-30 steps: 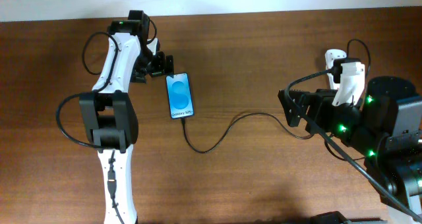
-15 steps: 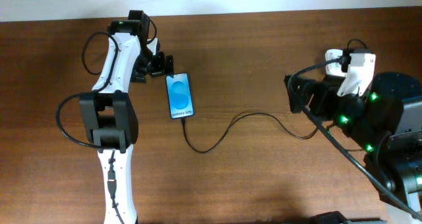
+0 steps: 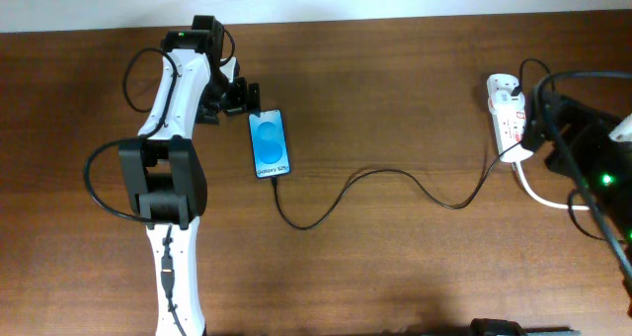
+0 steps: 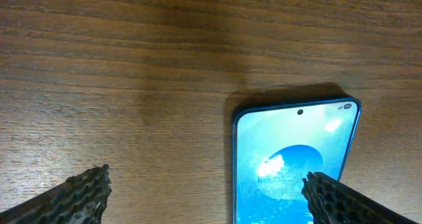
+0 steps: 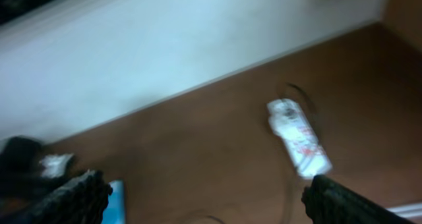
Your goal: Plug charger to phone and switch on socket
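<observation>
The phone lies flat on the brown table, on the left side. Its long side runs up and down in the overhead view. The top end, with the little camera dot, points at the left gripper. That gripper sits just beside the phone's top corner, and I can't tell if it touches. Its fingers are spread wide and hold nothing.

The charger is a thin black line. One end meets the bottom edge of the phone, and it looks plugged in, though the tip is too small to be sure. From there it loops across the table to the right and reaches the socket.

The socket is the white strip far on the right side. Its long side also runs up and down in the overhead view, a bit slanted. Its thick white cord comes out at the lower end. It has small red marks on it, but I can't tell if a switch is on or off.

I think the switch is the job left to do. The right arm is much nearer to the socket than the left arm. The right gripper has its fingers wide apart and empty. In its blurry view the socket lies ahead of the fingers and a little to the right, not touching them.
</observation>
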Robot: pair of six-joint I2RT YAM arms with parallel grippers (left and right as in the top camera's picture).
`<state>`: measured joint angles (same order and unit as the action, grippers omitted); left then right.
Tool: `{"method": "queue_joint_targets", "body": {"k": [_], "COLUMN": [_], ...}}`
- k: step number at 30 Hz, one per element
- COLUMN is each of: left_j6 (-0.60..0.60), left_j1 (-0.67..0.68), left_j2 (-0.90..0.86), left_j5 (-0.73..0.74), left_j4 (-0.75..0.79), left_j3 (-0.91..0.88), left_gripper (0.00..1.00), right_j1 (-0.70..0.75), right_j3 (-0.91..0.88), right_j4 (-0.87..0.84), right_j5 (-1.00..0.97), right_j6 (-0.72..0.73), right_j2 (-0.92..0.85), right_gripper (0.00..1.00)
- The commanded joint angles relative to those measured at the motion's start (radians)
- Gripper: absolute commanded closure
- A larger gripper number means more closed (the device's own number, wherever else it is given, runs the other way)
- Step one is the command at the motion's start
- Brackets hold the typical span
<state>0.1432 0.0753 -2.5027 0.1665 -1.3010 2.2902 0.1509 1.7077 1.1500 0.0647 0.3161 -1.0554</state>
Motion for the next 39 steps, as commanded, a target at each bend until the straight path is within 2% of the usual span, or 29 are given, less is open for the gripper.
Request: {"method": "queue_joint_targets", "body": {"k": [1,13,20,25,33,39], "left_j6": [0.002,0.002,0.002,0.002,0.002,0.002], "left_j1": [-0.006,-0.006,-0.006,-0.006,-0.006,-0.006], "left_j2": [-0.016,-0.016,-0.016,-0.016,-0.016,-0.016], "left_j5": [-0.01,-0.01,-0.01,-0.01,-0.01,-0.01], "left_j4": [-0.002,-0.002,-0.002,-0.002,-0.002,-0.002], "left_j3": [0.015,0.016,0.015,0.016,0.015,0.016], "left_gripper": [0.01,0.01,0.01,0.01,0.01,0.01], "right_j1": [0.096,0.235,0.452,0.559,0.612,0.612], "right_j3": [0.008,0.008,0.015,0.015,0.015,0.015], "right_j4": [0.067,0.113,0.107,0.124,0.115,0.119], "right_j5": [-0.013,-0.005,0.175,0.196,0.222,0.315], "right_j6": [-0.034,-0.077,-0.16,-0.171,-0.218,-0.261], "right_j2": [-0.051,-0.188,-0.19,-0.193,-0.244,-0.321], "right_gripper": [0.02,0.02,0.02,0.02,0.02,0.02]}}
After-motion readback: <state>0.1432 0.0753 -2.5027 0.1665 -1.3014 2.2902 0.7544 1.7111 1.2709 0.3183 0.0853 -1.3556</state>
